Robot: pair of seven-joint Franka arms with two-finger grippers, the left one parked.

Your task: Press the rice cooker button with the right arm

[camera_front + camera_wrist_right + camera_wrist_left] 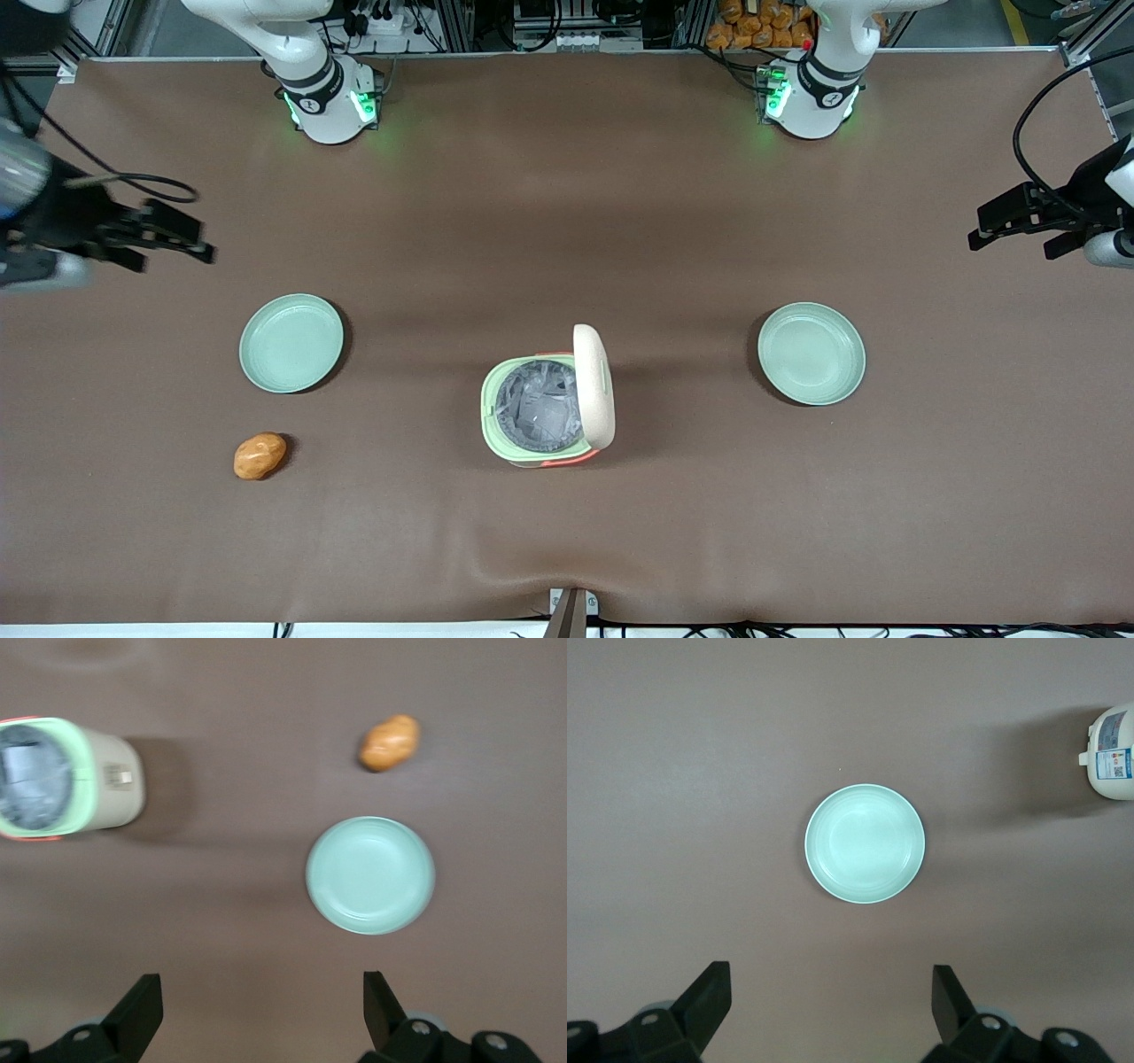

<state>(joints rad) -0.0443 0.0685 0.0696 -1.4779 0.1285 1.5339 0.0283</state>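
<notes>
The rice cooker (540, 409) stands mid-table with its cream lid (594, 385) raised upright and the grey inner pot (538, 405) showing. It also shows in the right wrist view (66, 778). I cannot make out the button. My right gripper (204, 244) hangs above the table toward the working arm's end, well away from the cooker and farther from the front camera than the nearby plate. In the right wrist view the gripper (261, 992) is open and empty, with its fingers (142, 1010) spread wide over bare table.
A mint-green plate (291, 343) (370, 874) lies between my gripper and the cooker. An orange-brown potato-like lump (260, 455) (389, 742) lies nearer the front camera than that plate. A second plate (811, 353) (865, 843) lies toward the parked arm's end.
</notes>
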